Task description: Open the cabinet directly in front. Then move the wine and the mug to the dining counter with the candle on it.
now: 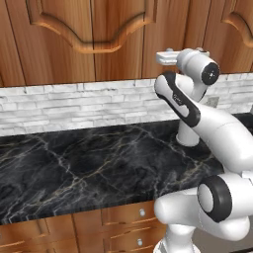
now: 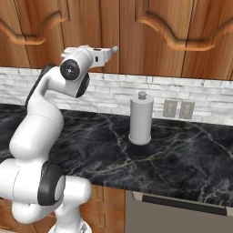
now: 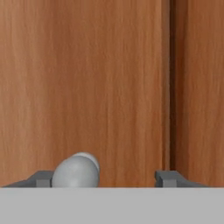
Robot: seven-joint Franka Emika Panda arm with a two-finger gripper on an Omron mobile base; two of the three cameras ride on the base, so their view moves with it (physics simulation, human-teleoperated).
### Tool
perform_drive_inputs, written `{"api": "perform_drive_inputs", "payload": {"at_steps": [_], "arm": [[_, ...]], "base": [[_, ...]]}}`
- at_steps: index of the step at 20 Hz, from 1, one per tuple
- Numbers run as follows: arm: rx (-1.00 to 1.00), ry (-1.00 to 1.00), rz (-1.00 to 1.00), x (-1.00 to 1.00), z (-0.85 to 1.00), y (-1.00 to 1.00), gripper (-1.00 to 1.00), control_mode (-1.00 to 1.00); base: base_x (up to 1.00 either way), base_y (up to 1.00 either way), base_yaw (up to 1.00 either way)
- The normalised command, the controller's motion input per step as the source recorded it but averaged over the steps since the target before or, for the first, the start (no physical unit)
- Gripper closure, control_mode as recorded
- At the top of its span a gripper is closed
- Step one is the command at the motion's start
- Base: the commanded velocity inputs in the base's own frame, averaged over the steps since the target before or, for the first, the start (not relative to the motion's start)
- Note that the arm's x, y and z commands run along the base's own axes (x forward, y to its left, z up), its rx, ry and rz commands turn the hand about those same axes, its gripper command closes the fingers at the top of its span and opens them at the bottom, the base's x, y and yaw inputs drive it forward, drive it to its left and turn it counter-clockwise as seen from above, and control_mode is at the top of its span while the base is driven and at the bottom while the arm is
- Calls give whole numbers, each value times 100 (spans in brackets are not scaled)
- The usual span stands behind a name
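The cabinet (image 1: 99,39) (image 2: 150,36) has reddish-brown doors with arched panels, and both doors are closed. In the hand view the door seam of the cabinet (image 3: 109,87) runs down on the right. My gripper (image 3: 105,178) is open and pressed up close to the door. The round silver knob (image 3: 76,170) sits between the fingers, close to the left fingertip (image 3: 43,178). From the right base view the knob (image 2: 115,48) shows just past the white hand (image 2: 98,54). The wine, the mug, the dining counter and the candle are out of view.
A black marble counter (image 1: 74,163) backed by white brick (image 1: 74,106) lies under the cabinet. A grey paper-towel holder (image 2: 140,119) stands on it to the right of the arm, with two wall outlets (image 2: 178,109) behind. Drawers (image 1: 128,217) sit below the counter.
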Motion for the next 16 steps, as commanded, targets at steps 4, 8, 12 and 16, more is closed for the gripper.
{"api": "perform_drive_inputs", "payload": {"at_steps": [4, 8, 12, 16], "arm": [[0, 0, 0, 0, 0, 0, 100, -100], [3, 0, 0, -48, 1, 0, 100, -100], [8, 0, -1, -99, 14, 3, 100, -100], [8, 0, -8, -100, 21, 9, 100, -100]], "base": [[0, 0, 0], [0, 0, 0], [0, 0, 0], [0, 0, 0]]}}
